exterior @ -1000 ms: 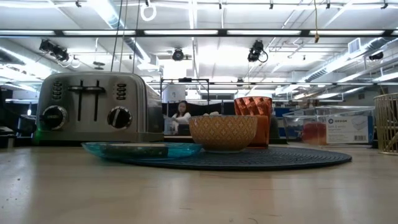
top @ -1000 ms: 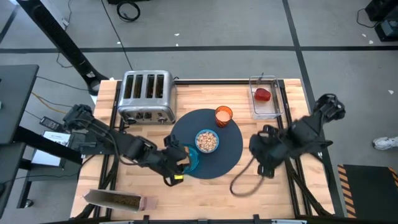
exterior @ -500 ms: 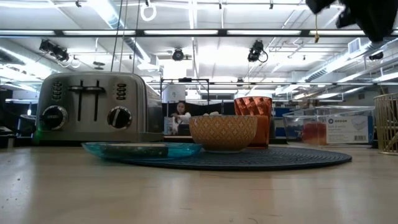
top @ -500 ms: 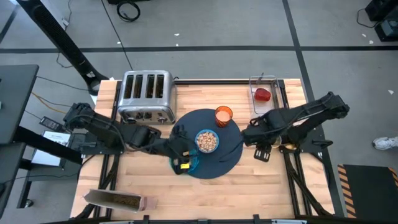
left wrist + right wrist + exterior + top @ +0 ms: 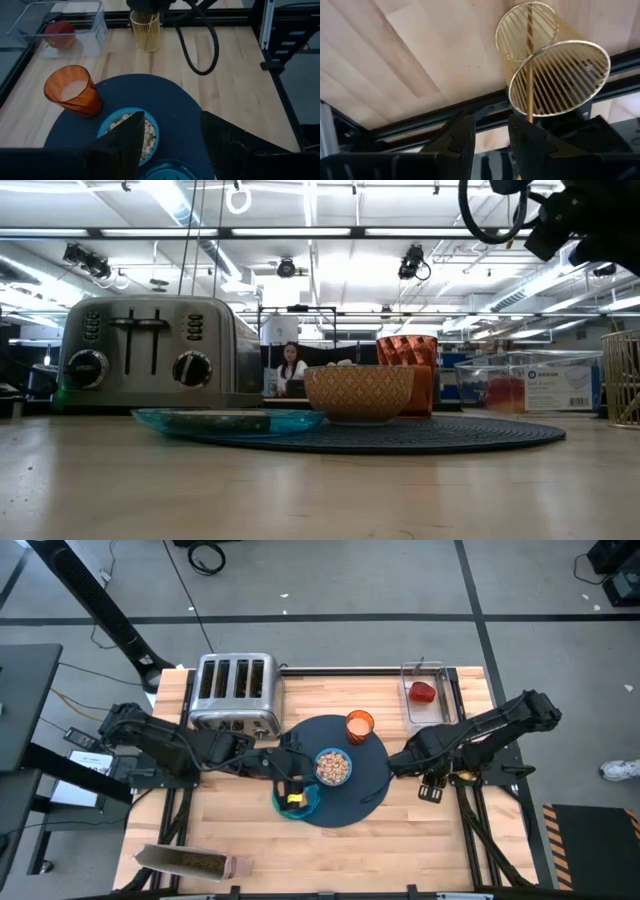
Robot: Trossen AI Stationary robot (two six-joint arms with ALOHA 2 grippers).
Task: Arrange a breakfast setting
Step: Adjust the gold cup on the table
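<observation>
A dark-blue round mat [image 5: 365, 780] lies mid-table. On it stand a blue bowl of cereal [image 5: 333, 766] and an orange cup [image 5: 359, 724]. A teal plate [image 5: 312, 802] rests on its near left edge. A red fruit [image 5: 423, 692] lies in a clear tub at the far right. A gold spoon [image 5: 530, 95] stands in a gold wire holder [image 5: 555, 75]. My left gripper [image 5: 170, 145] is open above the plate, high over the table. My right gripper [image 5: 492, 137] is open above the holder, touching nothing. I cannot make out the toast slice.
A steel toaster [image 5: 235, 695] stands at the far left. A cereal box [image 5: 185, 860] lies at the near left edge. The wire holder [image 5: 622, 380] stands near the table's right edge, beside a frame rail [image 5: 445, 122]. A person [image 5: 291, 367] sits far behind the table.
My right arm has come down and now hangs over the wire holder. My left gripper has shifted a little toward the far edge over the plate, and its arm has swung toward the toaster.
</observation>
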